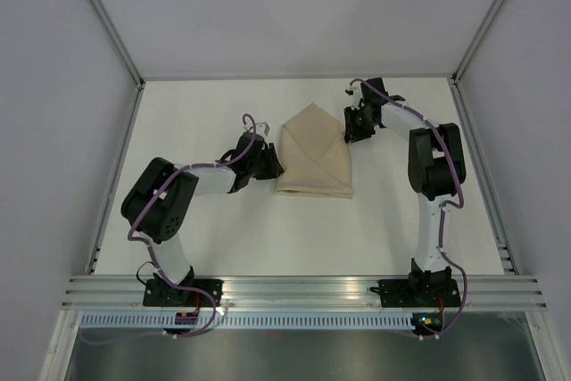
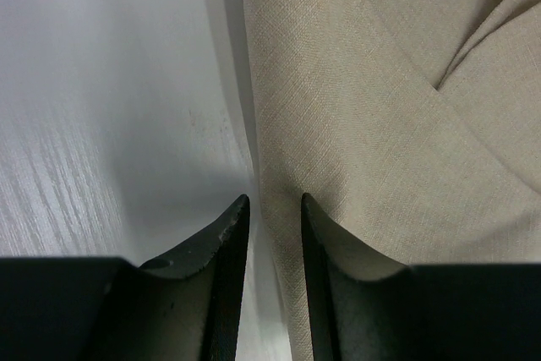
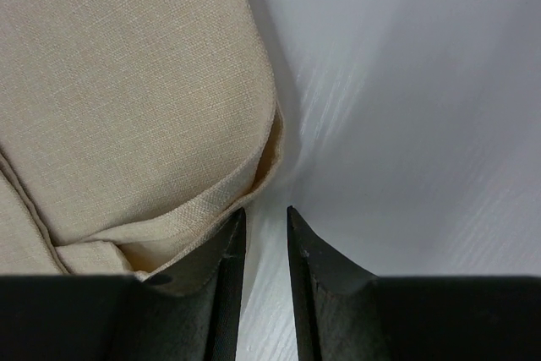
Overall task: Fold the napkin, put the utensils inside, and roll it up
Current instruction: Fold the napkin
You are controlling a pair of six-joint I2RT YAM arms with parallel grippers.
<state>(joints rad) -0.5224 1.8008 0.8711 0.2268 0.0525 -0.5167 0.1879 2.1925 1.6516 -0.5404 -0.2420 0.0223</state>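
The beige-tan napkin (image 1: 312, 153) lies folded into a pointed packet in the middle of the white table (image 1: 205, 229). My left gripper (image 1: 277, 168) sits low at its left edge. In the left wrist view the jaws (image 2: 275, 199) stand a narrow gap apart, with the napkin's (image 2: 380, 82) edge running under that gap and one finger over the cloth. My right gripper (image 1: 350, 134) is at the napkin's far right edge. In the right wrist view its jaws (image 3: 266, 210) are narrowly apart over bare table, beside the napkin's (image 3: 127, 82) folded corner. No utensils are in view.
Grey walls with metal frame posts (image 1: 107, 24) enclose the table on the left, right and back. A slotted metal rail (image 1: 294, 290) runs along the near edge where both arm bases are bolted.
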